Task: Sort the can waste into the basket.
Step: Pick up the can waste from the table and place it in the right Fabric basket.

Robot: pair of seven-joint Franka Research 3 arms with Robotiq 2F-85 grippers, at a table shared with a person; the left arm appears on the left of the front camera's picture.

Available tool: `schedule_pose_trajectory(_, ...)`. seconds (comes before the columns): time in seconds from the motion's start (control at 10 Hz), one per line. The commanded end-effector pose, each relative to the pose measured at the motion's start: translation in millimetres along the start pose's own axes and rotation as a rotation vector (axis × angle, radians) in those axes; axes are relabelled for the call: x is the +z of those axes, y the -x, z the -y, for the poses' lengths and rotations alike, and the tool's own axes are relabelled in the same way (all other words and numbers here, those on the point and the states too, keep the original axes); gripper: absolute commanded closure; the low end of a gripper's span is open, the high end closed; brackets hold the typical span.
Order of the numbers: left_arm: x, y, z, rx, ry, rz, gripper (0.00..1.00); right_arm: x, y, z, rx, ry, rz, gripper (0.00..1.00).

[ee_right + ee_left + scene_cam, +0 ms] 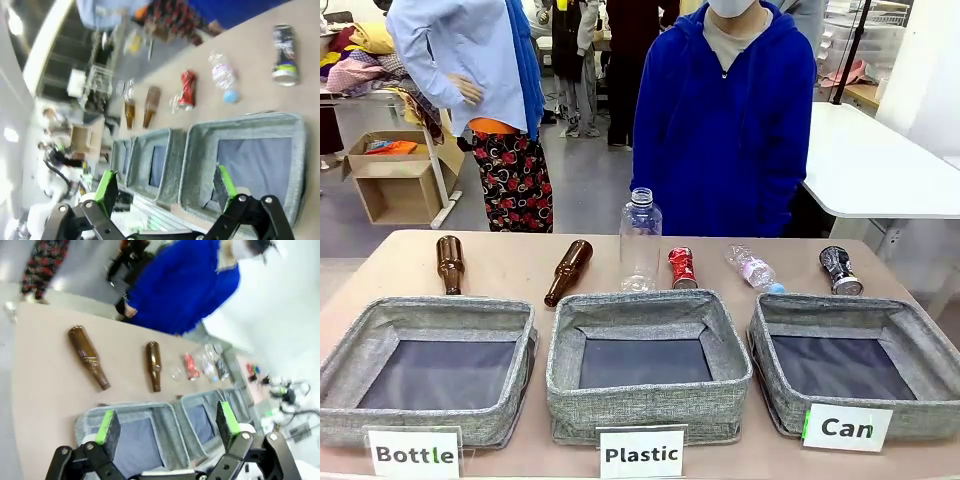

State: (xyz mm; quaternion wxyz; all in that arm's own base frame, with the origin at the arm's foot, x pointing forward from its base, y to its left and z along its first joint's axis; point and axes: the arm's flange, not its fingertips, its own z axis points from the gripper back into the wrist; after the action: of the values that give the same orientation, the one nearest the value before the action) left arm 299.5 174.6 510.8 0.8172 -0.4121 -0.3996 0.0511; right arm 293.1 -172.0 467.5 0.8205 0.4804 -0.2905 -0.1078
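Right end effector (166,186) fingers apart, empty, held on robot side of Can basket (240,127). Left end effector (168,422) likewise apart, empty, nr Bottle basket (440,305). Black-silver can (840,270) on bench (510,265) just beyond Can basket far rim, appears on side, long axis approx. toward basket. Red can (682,267) further left, beyond Plastic basket (650,300). Assessment: right arm nearer both cans.

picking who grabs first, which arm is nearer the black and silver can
Right. Its jaws are on the robot side of the Can basket, across it from the black and silver can; the left jaws are on the robot side of the Bottle basket, at the row's far end.
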Motion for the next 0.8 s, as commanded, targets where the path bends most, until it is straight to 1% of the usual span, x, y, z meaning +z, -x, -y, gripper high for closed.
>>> schedule_pose_trajectory(0.0,-8.4,146.1,-15.5,0.104,-0.016,0.09,0.0,-0.7,50.8,26.0,-0.045,-0.052,0.1,0.0)
schedule_pose_trajectory(0.1,-4.6,151.9,-24.1,0.146,-0.03,0.124,0.0,3.2,51.0,36.1,-0.085,-0.06,0.123,0.0)
schedule_pose_trajectory(0.3,2.2,152.6,-37.4,0.19,-0.055,0.13,0.0,2.9,52.5,48.1,-0.118,-0.082,0.138,0.0)
schedule_pose_trajectory(0.4,3.6,151.4,-41.4,0.206,-0.07,0.143,0.0,2.0,52.5,50.6,-0.127,-0.077,0.143,0.0)
schedule_pose_trajectory(0.5,2.8,149.7,-43.5,0.207,-0.093,0.144,0.0,1.7,53.0,52.1,-0.14,-0.043,0.169,0.0)
schedule_pose_trajectory(0.6,42.0,30.2,-85.8,0.225,-0.072,0.124,0.0,27.0,8.3,56.7,-0.153,-0.065,0.129,0.0)
schedule_pose_trajectory(0.7,42.0,30.2,-85.8,0.225,-0.072,0.124,0.0,27.0,8.3,56.7,-0.153,-0.065,0.129,0.0)
